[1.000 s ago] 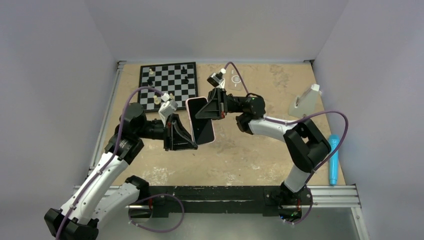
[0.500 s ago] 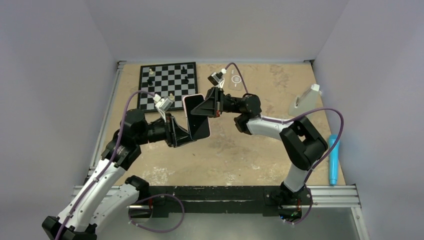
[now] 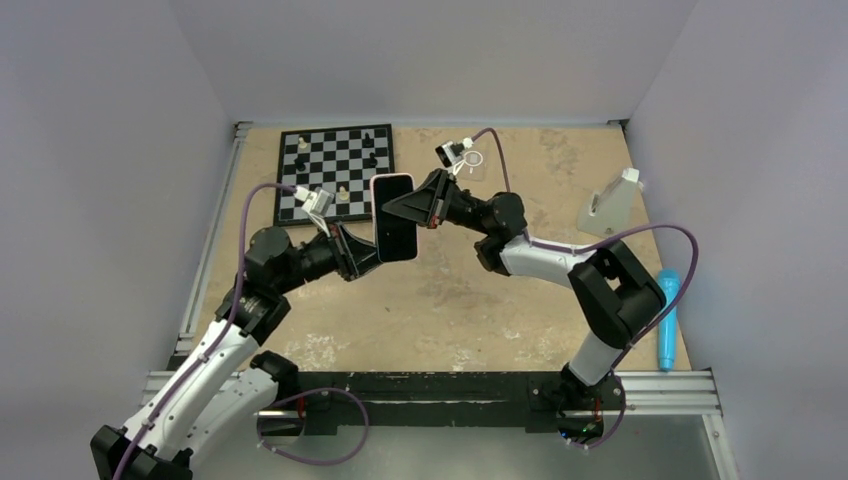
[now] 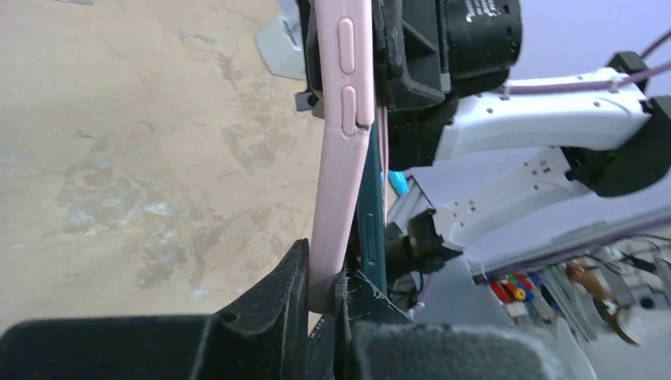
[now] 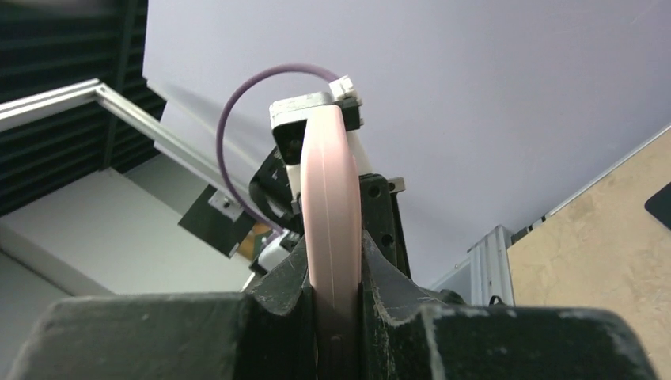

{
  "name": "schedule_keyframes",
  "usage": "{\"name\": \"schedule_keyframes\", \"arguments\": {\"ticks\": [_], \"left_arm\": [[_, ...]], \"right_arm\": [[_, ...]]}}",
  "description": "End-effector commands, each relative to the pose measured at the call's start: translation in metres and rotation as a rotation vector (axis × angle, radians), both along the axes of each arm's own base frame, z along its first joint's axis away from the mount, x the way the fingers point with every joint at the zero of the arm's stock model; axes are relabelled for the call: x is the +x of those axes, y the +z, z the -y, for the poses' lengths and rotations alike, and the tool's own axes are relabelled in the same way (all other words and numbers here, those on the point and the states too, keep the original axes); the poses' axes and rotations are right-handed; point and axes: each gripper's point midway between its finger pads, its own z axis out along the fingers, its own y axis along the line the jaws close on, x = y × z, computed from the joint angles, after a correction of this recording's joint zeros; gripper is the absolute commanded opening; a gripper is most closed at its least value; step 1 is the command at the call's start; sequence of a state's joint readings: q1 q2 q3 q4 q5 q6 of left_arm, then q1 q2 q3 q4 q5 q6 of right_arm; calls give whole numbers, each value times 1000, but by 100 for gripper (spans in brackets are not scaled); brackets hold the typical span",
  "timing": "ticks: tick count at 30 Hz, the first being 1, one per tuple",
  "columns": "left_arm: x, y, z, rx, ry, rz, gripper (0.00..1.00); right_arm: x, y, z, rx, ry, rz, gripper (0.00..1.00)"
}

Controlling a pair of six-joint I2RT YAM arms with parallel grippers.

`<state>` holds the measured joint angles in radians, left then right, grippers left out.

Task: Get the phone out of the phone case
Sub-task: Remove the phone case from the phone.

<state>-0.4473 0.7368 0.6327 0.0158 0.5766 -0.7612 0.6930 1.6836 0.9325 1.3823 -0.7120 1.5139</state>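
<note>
Left gripper (image 4: 320,294) and right gripper (image 5: 336,313) both clench the phone (image 3: 392,240), aloft at centre. Case (image 3: 474,158) lies at 1 o'clock, partly hidden behind the right arm (image 3: 535,255). Chessboard (image 3: 335,165) sits at 11.

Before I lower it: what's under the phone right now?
The phone hangs above the table, pinched by the left fingers and right fingers. Bare tabletop and a corner of the chessboard show around it. The patch directly beneath is covered by the phone.

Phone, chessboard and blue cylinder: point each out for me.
phone (image 3: 397,238), top view, middle of its black screen
chessboard (image 3: 340,160), top view, bare squares mid-board
blue cylinder (image 3: 667,320), top view, middle of its body
</note>
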Motion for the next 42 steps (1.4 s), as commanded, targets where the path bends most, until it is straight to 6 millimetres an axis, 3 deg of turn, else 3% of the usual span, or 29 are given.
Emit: {"name": "schedule_keyframes", "arguments": {"ticks": [1,4,7,10,13,14,17,19,24,26,31,36,38,42], "left_arm": [[89,-77,-114,360,761,-73,0],[92,-88,-137,425,873,-75,0],[92,-88,-138,429,871,-62,0],[88,-84,-120,383,778,-48,0],[74,-71,-85,296,580,-31,0],[63,-67,-69,262,476,-44,5],[34,-55,-40,196,265,-108,36],[13,-45,-26,155,141,-126,46],[-30,-16,-15,56,-36,-101,78],[-45,4,-9,-18,-112,-75,86],[-64,56,-5,-224,-176,-14,79],[-62,85,-4,-400,-173,-49,67],[-59,90,-1,-427,-181,-49,63],[-53,80,10,-413,-200,-102,59]], "right_arm": [[-102,88,29,267,274,104,0],[-107,108,43,368,326,80,0],[-111,116,49,384,342,81,0],[-111,114,49,374,330,107,0],[-95,92,38,280,262,118,0],[-87,83,36,252,229,116,0],[-63,53,35,169,139,100,0],[-49,41,40,138,83,101,0],[-20,17,47,67,-27,87,0],[-14,15,52,73,-71,72,0],[-2,11,51,31,-152,56,0],[10,6,50,-25,-214,25,0],[13,5,50,-41,-236,12,0],[16,6,51,-41,-254,-7,0]]}}
